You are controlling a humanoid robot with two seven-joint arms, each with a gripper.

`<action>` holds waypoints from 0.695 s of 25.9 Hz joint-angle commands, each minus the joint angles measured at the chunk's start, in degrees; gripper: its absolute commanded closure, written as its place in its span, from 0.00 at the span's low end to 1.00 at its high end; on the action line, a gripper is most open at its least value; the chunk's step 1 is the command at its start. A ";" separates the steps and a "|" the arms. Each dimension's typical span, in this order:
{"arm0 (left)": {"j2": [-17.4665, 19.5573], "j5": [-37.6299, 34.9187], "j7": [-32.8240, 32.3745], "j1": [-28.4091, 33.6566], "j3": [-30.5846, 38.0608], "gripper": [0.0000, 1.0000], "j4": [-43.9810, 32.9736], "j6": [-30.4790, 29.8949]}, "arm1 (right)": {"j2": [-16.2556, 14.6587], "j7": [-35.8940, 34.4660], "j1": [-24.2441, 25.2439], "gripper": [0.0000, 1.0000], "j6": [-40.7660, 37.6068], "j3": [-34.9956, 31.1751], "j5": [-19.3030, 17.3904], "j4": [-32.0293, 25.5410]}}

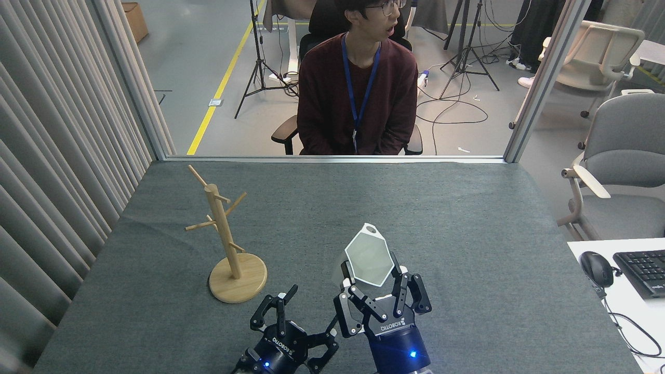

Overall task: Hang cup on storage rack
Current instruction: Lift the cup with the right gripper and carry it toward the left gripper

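Cup: the white faceted cup point(368, 257), hexagonal at the mouth with a small holed loop tab at its far rim, is being held up above the table near the front centre, its opening tilting toward the camera.
Right gripper: the right gripper point(382, 291), black with linked metal fingers, is clamping the cup's lower body between its fingers.
Left gripper: the left gripper point(305, 318) is sitting just beside the right one at the bottom edge, its black fingers spread apart and gripping nothing.
Storage rack: the light wooden mug tree point(227, 236) is standing upright on its round disc base on the left part of the table, slanted pegs branching from the post; every peg is bare, and the cup is well apart from it to the right.
Table: grey woven fabric is covering the table point(467, 208), slightly wrinkled near the left edge.
Surroundings: a person in a maroon sweater point(358, 93) with a blue lanyard is sitting beyond the far edge; ribbed curtains point(57, 130) are hanging along the left; a black mouse point(596, 268) and keyboard point(643, 271) are lying on a white desk at right, beside a grey chair point(621, 171).
Obstructions: the grippers are hiding the cup's base.
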 commanded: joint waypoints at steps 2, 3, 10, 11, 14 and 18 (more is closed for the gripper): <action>-0.22 -0.12 -0.02 0.08 -0.97 0.01 -0.64 0.62 | 0.47 -0.47 0.44 0.29 0.96 2.05 0.55 0.68; -0.31 -0.21 -0.11 0.08 -0.97 0.01 -0.73 0.62 | 0.47 -0.47 0.44 0.29 1.04 2.40 0.55 0.76; -0.75 -0.65 -0.11 -0.01 -0.97 0.01 -1.17 0.62 | 0.64 -0.82 1.50 0.29 2.19 4.60 0.99 1.64; -0.75 -0.65 -0.11 -0.01 -0.97 0.01 -1.26 0.71 | 0.64 -0.91 1.58 0.29 2.27 4.69 1.25 1.82; -0.75 -0.65 -0.11 -0.10 -0.97 0.01 -2.57 0.71 | 0.64 -1.09 1.58 0.29 2.45 5.13 1.43 2.43; -0.75 -0.65 -0.11 -0.10 -0.97 0.01 -3.63 0.71 | 0.73 -1.35 1.67 0.29 3.33 6.54 1.87 3.14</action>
